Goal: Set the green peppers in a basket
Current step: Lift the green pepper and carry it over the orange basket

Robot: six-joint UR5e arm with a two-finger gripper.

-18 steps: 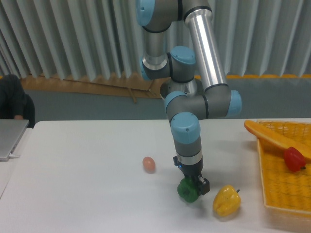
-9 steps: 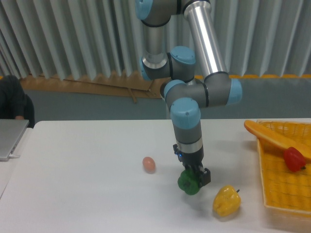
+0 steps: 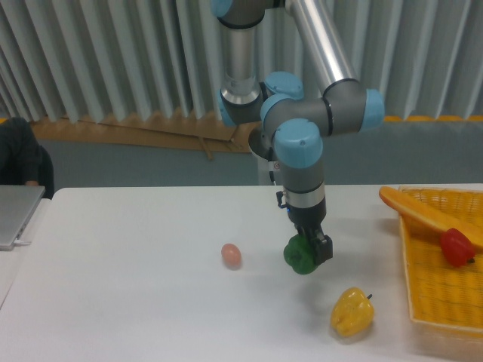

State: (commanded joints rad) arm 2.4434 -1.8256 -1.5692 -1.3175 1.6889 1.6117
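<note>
Laptop (image 3: 16, 215) at counter (image 3: 136, 302) left edge. Egg (image 3: 232, 255) left of hand (image 3: 308, 253). Hand clamped on green pepper (image 3: 299, 256), held above counter. Yellow pepper (image 3: 352, 312) on counter lower right. Basket (image 3: 441, 279) far right holds red pepper (image 3: 456, 246), orange piece (image 3: 426, 216).

The white worktop (image 3: 121, 302) carries a small pinkish egg (image 3: 232, 256) near its middle, a yellow pepper (image 3: 352, 311) (toward the front), the yellow-orange basket (image 3: 441, 290) at right, and a laptop (image 3: 16, 213) at left.
</note>
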